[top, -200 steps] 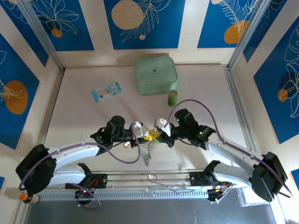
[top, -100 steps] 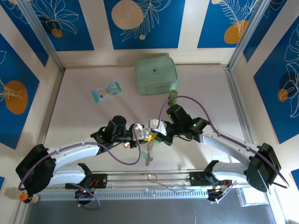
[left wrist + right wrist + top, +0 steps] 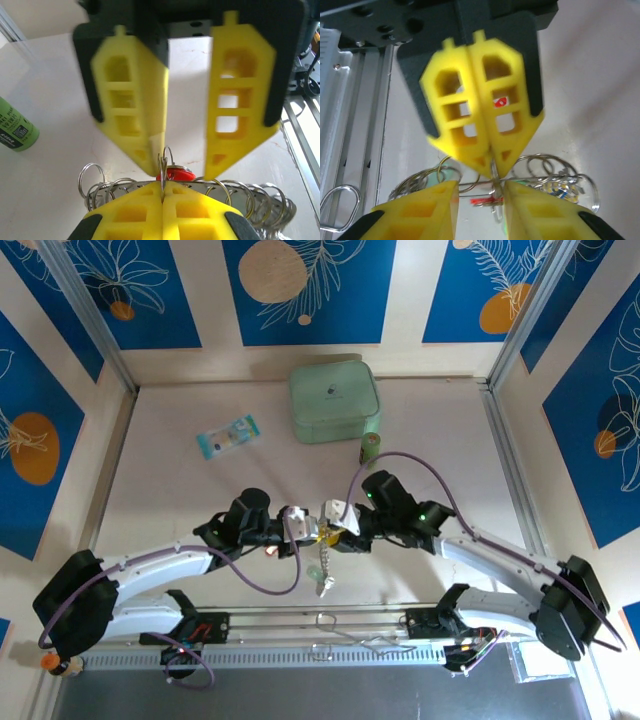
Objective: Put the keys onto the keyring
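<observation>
We can read no writing. The green bottle (image 3: pixel 14 131) carries a dark label patch and white lettering, too blurred to make out. The mint-green case (image 3: pixel 334 402) has a small dark logo on its lid, and the blue-and-white packet (image 3: pixel 227 436) has print too small to tell.

The keyring (image 3: pixel 321 562) hangs as a beaded strand between the two fingertips, above the near part of the table (image 3: pixel 200 490). The left gripper (image 3: pixel 162 192) has its yellow fingers pressed together on a thin wire loop of the keyring. The right gripper (image 3: pixel 480 189) has its fingers apart, with that loop standing in the gap.

Half a second ago the right arm's cable crossed the bottle; now it still crosses the bottle's near end, just beside the case's near right corner. The right arm has turned a little. The hanging strand, case and packet lie as before.

The left wrist view shows a red key head (image 3: pixel 176 174) just behind the pinched loop, and a row of small split rings strung along the keyring's wire. From above, these merge into a silvery strand. The right wrist view shows a bent wire clip (image 3: pixel 340 199) by the metal rail and a blurred blue-and-yellow shape among the rings, which we cannot identify.
</observation>
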You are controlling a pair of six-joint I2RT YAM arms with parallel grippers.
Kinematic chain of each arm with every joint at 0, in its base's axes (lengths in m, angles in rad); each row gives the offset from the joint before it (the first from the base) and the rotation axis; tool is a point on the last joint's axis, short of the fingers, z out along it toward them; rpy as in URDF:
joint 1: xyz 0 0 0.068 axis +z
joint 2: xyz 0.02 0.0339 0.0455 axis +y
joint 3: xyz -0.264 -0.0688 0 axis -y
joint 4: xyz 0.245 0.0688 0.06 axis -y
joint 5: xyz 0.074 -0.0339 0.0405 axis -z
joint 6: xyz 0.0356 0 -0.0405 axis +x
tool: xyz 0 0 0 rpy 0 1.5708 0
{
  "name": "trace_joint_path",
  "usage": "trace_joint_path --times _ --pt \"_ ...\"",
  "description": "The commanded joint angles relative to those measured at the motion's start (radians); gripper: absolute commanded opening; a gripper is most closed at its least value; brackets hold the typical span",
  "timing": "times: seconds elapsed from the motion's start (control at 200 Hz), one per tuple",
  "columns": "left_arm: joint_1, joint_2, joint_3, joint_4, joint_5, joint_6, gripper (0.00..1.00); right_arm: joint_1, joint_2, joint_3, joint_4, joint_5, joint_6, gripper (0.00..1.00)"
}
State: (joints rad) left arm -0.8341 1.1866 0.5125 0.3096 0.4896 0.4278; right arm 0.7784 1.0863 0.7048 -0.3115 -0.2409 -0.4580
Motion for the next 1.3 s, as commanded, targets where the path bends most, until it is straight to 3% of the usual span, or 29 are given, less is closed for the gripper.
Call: trace_joint_path --times 0.0,0.13,0.36,0.725,0.915,1.05,1.295 --pt "-0.008 -0.016 -0.019 0.093 0.03 -0.039 0.0 -0.022 -0.069 -0.085 0.181 -0.076 0.131 0.32" --pt "-0.008 -0.013 -0.019 0.097 0.038 -0.041 0.0 -0.028 -0.097 -0.141 0.279 -0.083 0.185 0.32" --pt "-0.008 -0.012 -0.022 0.102 0.051 -0.039 0.0 -0.034 -0.085 -0.15 0.297 -0.08 0.188 0.3" --pt "-0.008 -0.017 -0.022 0.103 0.051 -0.044 0.01 -0.039 -0.051 -0.112 0.26 -0.112 0.167 0.0" --pt "-0.009 -0.023 -0.009 0.055 0.023 -0.021 0.16 -0.036 -0.039 -0.052 0.141 -0.093 0.099 0.0" --pt "-0.008 -0.018 0.023 -0.033 0.023 0.017 0.16 -0.028 -0.02 0.002 0.042 -0.069 0.035 0.0" --pt "-0.008 -0.026 0.023 -0.032 0.026 0.017 0.18 -0.01 0.029 0.082 -0.065 -0.045 -0.036 0.0"
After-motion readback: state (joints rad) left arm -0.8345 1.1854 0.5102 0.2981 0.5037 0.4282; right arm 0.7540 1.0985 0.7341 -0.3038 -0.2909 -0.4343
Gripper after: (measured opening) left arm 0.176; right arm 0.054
